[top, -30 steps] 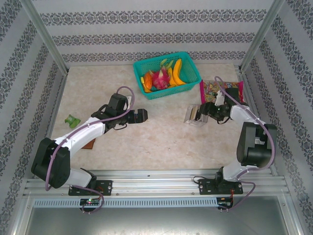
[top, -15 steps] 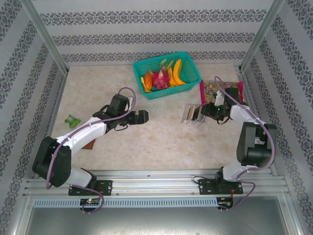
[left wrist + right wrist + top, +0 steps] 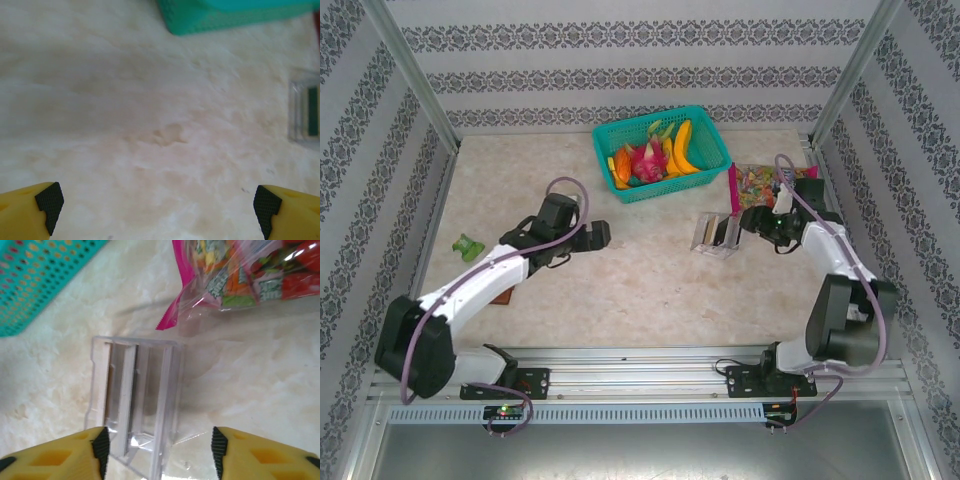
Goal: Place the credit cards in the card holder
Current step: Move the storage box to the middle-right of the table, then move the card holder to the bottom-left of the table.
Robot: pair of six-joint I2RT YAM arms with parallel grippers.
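Left tool (image 3: 604, 235), seen from above, hangs over the middle of the pale marbled worktop (image 3: 650, 290), jaws spread wide, holding nothing. The right tool (image 3: 744, 222) sits at 3 o'clock, its tips at a clear ribbed plastic box (image 3: 716, 236). A small brown leather-look wallet (image 3: 503, 296) peeks from under the left arm at 8 o'clock. A teal plastic mesh basket (image 3: 660, 150) of fruit stands at 12 o'clock.

From the left wrist, both fingers stand far apart over bare worktop. The box lies at 3 o'clock with a dark green strip (image 3: 312, 117) inside; whether that is a credit card I cannot tell.

From the right wrist, the jaws are partly open around the box's near end, with a gap beside the right finger and nothing gripped. A pink-edged clear snack bag (image 3: 240, 275) lies at 1 o'clock.
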